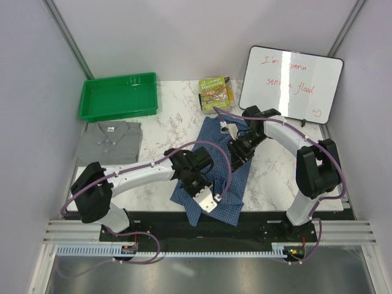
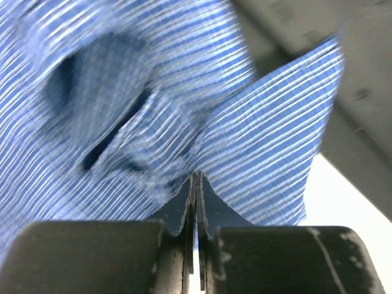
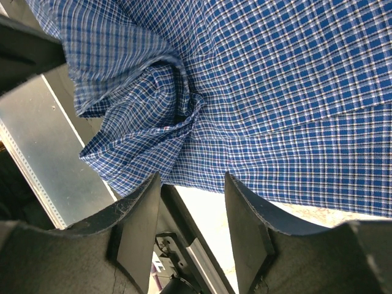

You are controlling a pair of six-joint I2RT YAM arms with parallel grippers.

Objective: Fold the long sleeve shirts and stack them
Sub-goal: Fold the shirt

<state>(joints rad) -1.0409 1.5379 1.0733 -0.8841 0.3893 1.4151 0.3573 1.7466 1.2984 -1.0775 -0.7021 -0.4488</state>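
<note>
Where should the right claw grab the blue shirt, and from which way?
Probably the bunched-up ridge of the blue shirt, straight ahead of the open right gripper. The crumpled cloth stands up there, so the jaws can close round it; the rest lies flat. The left gripper pinches another edge.

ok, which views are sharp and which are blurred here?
Left wrist: blue shirt smeared, its check reads as streaks, left fingers crisp. Right wrist: check sharp except on the blurred raised fold at upper left, right fingers dark but clear. Top external: sharp, evenly lit, whiteboard handwriting legible.
</note>
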